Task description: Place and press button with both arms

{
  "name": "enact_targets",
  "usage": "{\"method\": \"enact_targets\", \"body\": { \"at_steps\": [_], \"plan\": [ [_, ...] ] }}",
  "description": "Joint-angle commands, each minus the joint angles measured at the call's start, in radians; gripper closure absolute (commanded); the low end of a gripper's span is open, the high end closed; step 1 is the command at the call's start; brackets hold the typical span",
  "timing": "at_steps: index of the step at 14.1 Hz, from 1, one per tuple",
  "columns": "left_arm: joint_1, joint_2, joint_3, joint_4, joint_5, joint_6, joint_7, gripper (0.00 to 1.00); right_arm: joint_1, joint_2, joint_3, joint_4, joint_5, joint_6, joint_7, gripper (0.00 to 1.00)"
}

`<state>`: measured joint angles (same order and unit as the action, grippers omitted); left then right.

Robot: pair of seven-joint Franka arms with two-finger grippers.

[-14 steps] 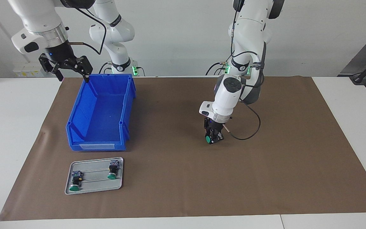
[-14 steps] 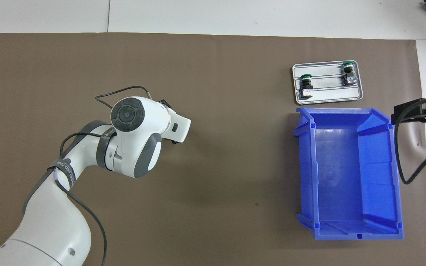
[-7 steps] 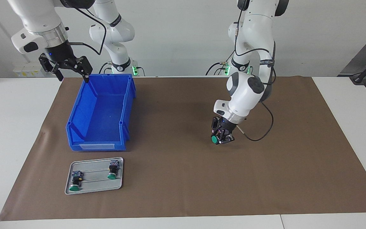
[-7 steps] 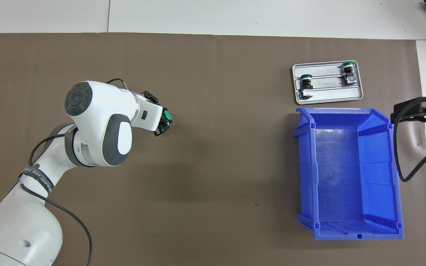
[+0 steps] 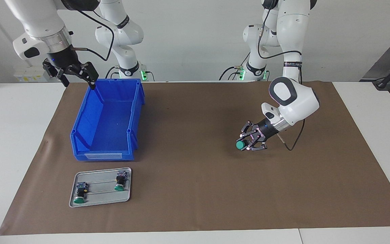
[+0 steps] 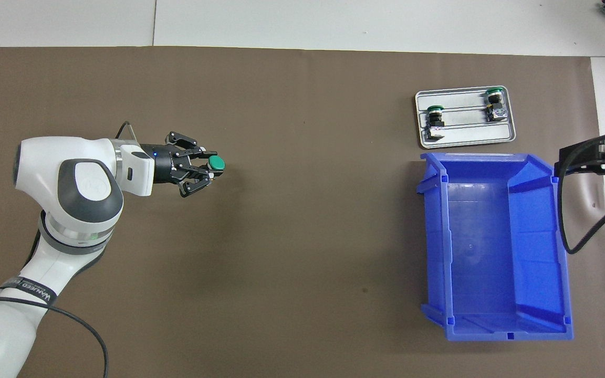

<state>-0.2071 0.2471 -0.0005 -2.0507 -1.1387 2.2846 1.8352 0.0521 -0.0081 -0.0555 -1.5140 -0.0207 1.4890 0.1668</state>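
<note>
Facing view, left gripper (image 5: 249, 145): tilted low over the brown mat (image 5: 195, 203) toward the left arm's end of the counter (image 5: 8, 135); jaws part closed on the button (image 5: 240, 145), green cap pointing toward the right arm's end.
Facing view, button: held clear of the mat, tilted, with its cap facing obliquely up.
Facing view, risk: the button seems held by its body only; a tilt or a bump on setting down could twist it out of the jaws, or leave it on its side with the cap facing sideways, where a press from above would only roll it.
Facing view, right gripper (image 5: 76, 73): waits in the air beside the blue bin's outer wall, toward the tray end; jaws wide open, holding nothing.
Facing view, risk two: the right arm has a long reach to the button; its path lies over the bin's rim, which it could clip if it travels low.

Overhead view, left gripper (image 6: 204, 170): over open mat, well apart from everything else; the button (image 6: 216, 164) sticks out past the fingertips.
Overhead view, bin (image 6: 560, 262): empty, at the right arm's end of the mat.
Overhead view, tray (image 6: 465, 137): metal, just beside the bin and farther from the robots; carries two spare buttons (image 6: 434, 122), lying on their sides.
Overhead view, right gripper (image 6: 596, 157): only part shows at the edge, beside the bin's wall.
Overhead view, obstacles: nothing lies under the held button; the bin is the only tall thing between the two arms.
</note>
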Motion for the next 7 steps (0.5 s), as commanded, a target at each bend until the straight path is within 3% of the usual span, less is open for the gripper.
{"method": "enact_targets", "body": {
  "at_steps": [1, 4, 7],
  "plan": [
    [0.063, -0.1, -0.009, -0.129, -0.114, -0.106, 0.149, 1.0, -0.015, -0.021, 0.003, -0.028, 0.019, 0.011, 0.008, 0.0],
    [0.095, -0.144, -0.007, -0.256, -0.306, -0.163, 0.376, 1.0, -0.015, -0.021, 0.003, -0.028, 0.021, 0.011, 0.013, 0.0],
    [0.141, -0.135, -0.006, -0.31, -0.396, -0.29, 0.501, 1.0, -0.015, -0.021, 0.005, -0.029, 0.021, 0.013, 0.016, 0.0]
  ]
}}
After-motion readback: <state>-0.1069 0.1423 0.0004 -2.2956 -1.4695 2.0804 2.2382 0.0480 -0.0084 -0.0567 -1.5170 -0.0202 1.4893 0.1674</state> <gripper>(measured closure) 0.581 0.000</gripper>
